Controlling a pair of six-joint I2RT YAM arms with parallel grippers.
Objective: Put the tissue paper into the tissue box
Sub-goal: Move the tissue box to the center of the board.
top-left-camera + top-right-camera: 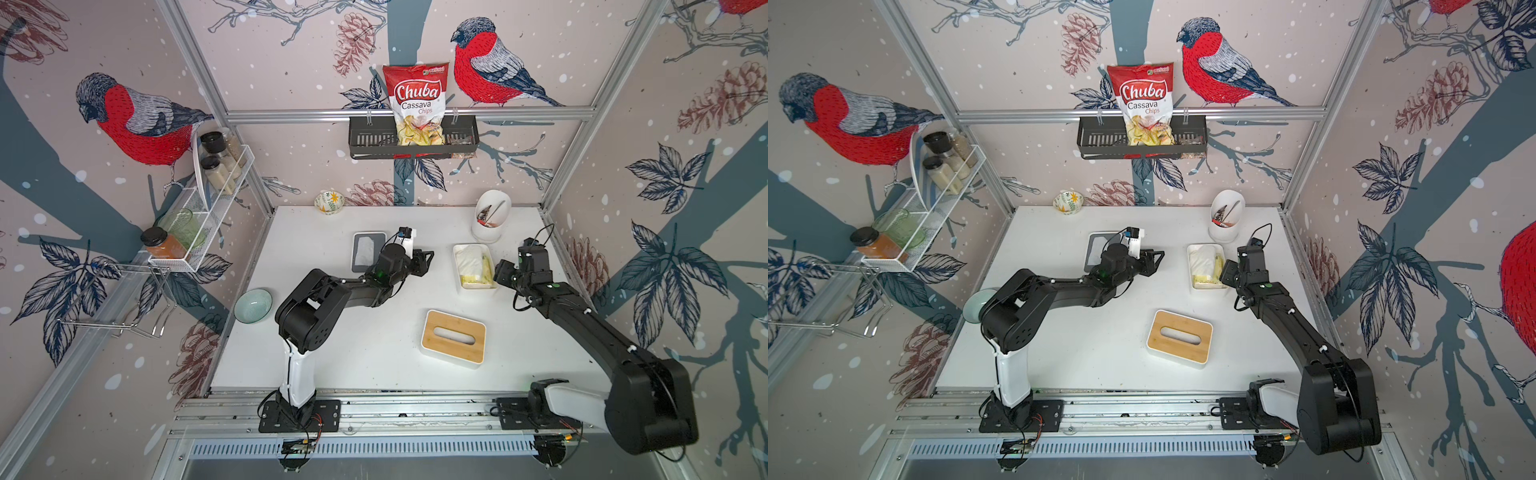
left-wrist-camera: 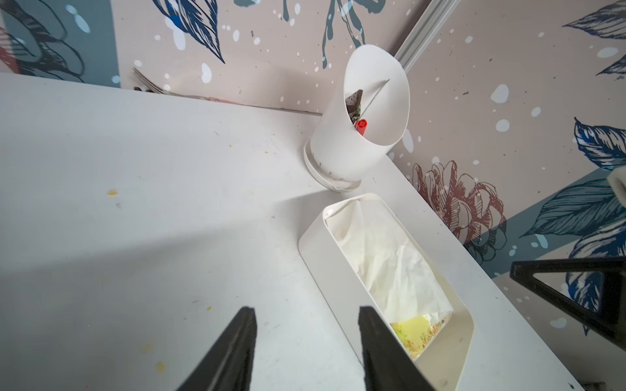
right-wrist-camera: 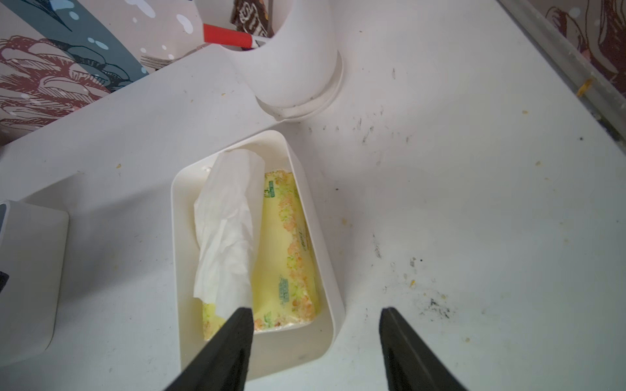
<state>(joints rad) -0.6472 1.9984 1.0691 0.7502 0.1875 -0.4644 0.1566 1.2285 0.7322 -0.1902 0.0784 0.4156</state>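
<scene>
The tissue box (image 1: 456, 268) is a white open tub at the right rear of the table. Inside it lies the tissue paper: a yellow flowered pack (image 3: 288, 250) with a crumpled white sheet (image 3: 227, 230) across it, also visible in both top views (image 1: 469, 259) (image 1: 1202, 257) and in the left wrist view (image 2: 389, 264). The box's bamboo-topped lid (image 1: 454, 336) lies apart, nearer the front. My left gripper (image 2: 308, 309) hovers open just left of the box (image 1: 424, 261). My right gripper (image 3: 316, 309) is open over the box's near right corner (image 1: 502, 271), holding nothing.
A white utensil holder (image 1: 490, 216) stands right behind the box. A grey flat tray with a white piece (image 1: 368, 251) lies behind the left wrist. A pale green bowl (image 1: 252, 305) sits at the table's left edge, a small patterned bowl (image 1: 329, 202) at the back.
</scene>
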